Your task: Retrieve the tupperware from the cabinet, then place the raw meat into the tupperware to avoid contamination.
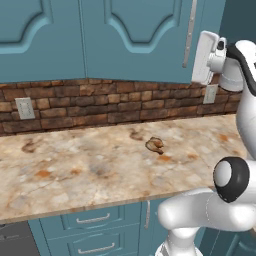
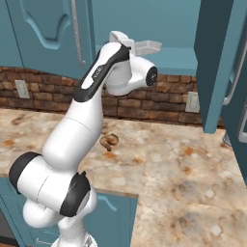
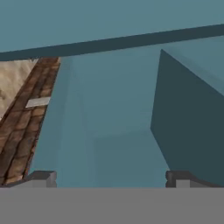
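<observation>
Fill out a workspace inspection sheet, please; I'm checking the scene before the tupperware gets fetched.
Surface: marble counter, veined pattern.
Job's things: raw meat lies on the counter; tupperware apparently sits on the shelf of the cabinet, whose door is open.
Clutter: a grey object on the counter at the far right, partly hidden.
Grippers: pincer open, holding nothing, facing the cabinet interior.
Cables: nothing seen.
Surroundings: brick backsplash, wall outlet, drawers.
</observation>
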Controlling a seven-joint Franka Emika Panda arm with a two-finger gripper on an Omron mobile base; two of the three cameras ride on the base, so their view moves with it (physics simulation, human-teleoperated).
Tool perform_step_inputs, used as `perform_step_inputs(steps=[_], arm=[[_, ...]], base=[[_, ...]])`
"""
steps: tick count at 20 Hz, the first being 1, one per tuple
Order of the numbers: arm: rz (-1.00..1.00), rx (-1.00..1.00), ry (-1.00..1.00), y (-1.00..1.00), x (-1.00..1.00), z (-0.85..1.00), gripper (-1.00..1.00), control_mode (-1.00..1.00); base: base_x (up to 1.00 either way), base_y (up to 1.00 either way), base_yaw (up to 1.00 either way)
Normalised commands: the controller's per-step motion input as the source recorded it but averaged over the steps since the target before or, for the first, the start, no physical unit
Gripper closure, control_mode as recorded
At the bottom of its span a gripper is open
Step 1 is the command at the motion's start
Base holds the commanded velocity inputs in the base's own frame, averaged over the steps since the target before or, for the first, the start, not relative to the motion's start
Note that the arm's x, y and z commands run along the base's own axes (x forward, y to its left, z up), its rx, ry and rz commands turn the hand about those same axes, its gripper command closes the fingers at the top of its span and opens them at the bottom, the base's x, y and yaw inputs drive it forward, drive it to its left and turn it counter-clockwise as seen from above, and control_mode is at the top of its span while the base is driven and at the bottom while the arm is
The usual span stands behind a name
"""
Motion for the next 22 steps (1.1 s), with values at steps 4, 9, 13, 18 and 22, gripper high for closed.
perform_step_inputs(steps=[4, 9, 13, 18, 22], arm=[[0.11, 0.00, 0.00, 0.31, -0.28, 0.00, -1.00, -1.00], [0.09, -0.04, -0.04, 0.45, -0.39, 0.03, -1.00, -1.00], [0.09, -0.06, -0.06, 0.50, -0.49, 0.06, -1.00, -1.00], [0.10, -0.06, -0.08, 0.45, -0.63, 0.11, -1.00, -1.00], [0.09, -0.06, -0.07, 0.47, -0.66, 0.10, -1.00, -1.00]], base=[[0.00, 0.00, 0.00], [0.00, 0.00, 0.00], [0.00, 0.00, 0.00], [0.00, 0.00, 0.00], [0.00, 0.00, 0.00]])
